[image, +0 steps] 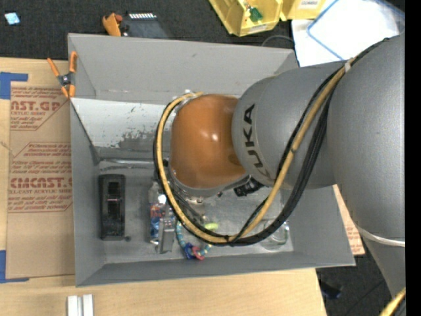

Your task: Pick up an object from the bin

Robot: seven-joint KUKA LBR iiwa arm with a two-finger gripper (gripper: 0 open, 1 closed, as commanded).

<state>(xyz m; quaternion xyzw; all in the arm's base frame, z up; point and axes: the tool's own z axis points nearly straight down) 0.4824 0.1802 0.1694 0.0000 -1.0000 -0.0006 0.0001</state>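
Ideally, the descent should be kept straight over the small heap of red, blue and green oddments [166,224] lying by the bin's [197,64] near wall, right of a black oblong block [112,206], since the gripper's [187,203] state, masked by the orange wrist cover [200,140], cannot be told.

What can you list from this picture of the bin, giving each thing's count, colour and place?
bin: one, grey metal, middle of the view.
black block: one, black, oblong, on the bin floor at the left.
heap of small things: count unclear, with blue, red and green bits, on the floor by the near wall, partly under the arm.
yellow boxes: two, yellow, outside the bin at the top.
arm: one, grey, reaching in from the right.
orange cover: one, orange, on the wrist over the bin's middle.
cables: yellow and black, looped round the cover.
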